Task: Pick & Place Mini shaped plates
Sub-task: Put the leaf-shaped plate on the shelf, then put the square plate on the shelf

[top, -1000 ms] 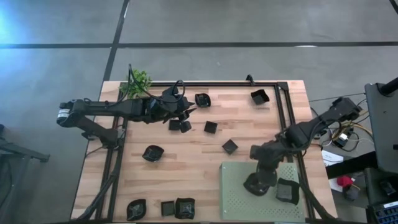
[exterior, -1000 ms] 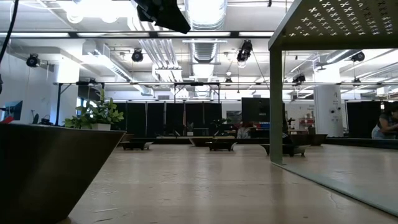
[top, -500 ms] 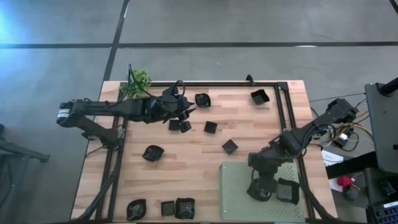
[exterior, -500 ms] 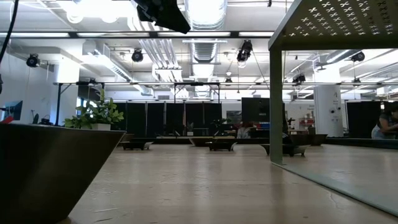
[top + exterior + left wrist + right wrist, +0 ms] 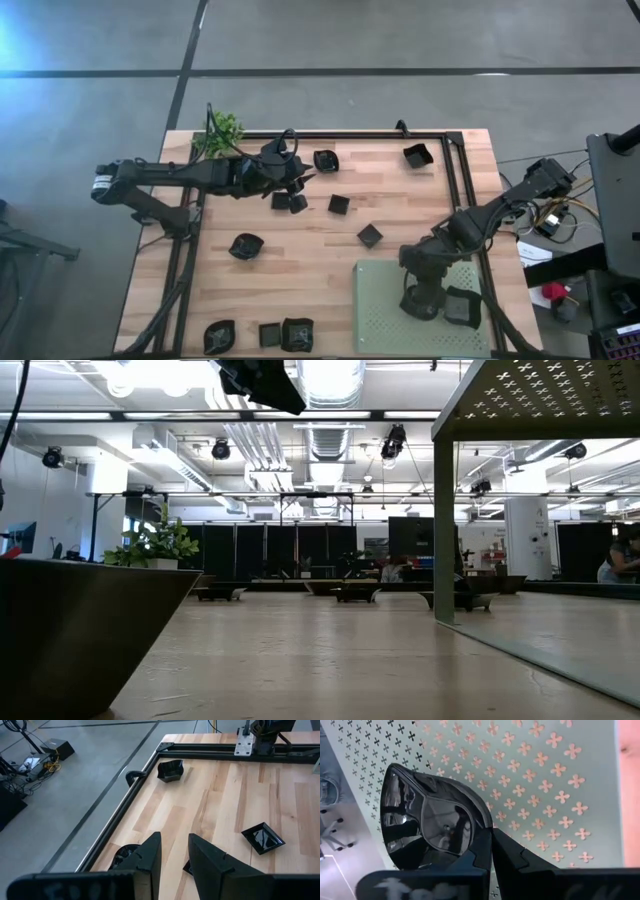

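- Pinching a glossy black wavy-rimmed mini plate (image 5: 432, 820) by its rim, our right gripper (image 5: 421, 300) hangs over the perforated green stand (image 5: 385, 325).
- We risk it slipping from this thin edge grip.
- Our left gripper (image 5: 172, 852), jaws apart, waits by the plant.

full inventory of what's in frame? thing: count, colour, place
plates: about eleven visible, black; about nine loose on the wood, e.g. back-right corner; one lying on the stand; one in the right gripper; another may hide under the left gripper
raised stand: one, pale green, perforated, front right of table
plant: one, green, back-left corner
table: one, light wood, black frame
left gripper: open, over back-left plates
right gripper: shut on a plate, over the stand
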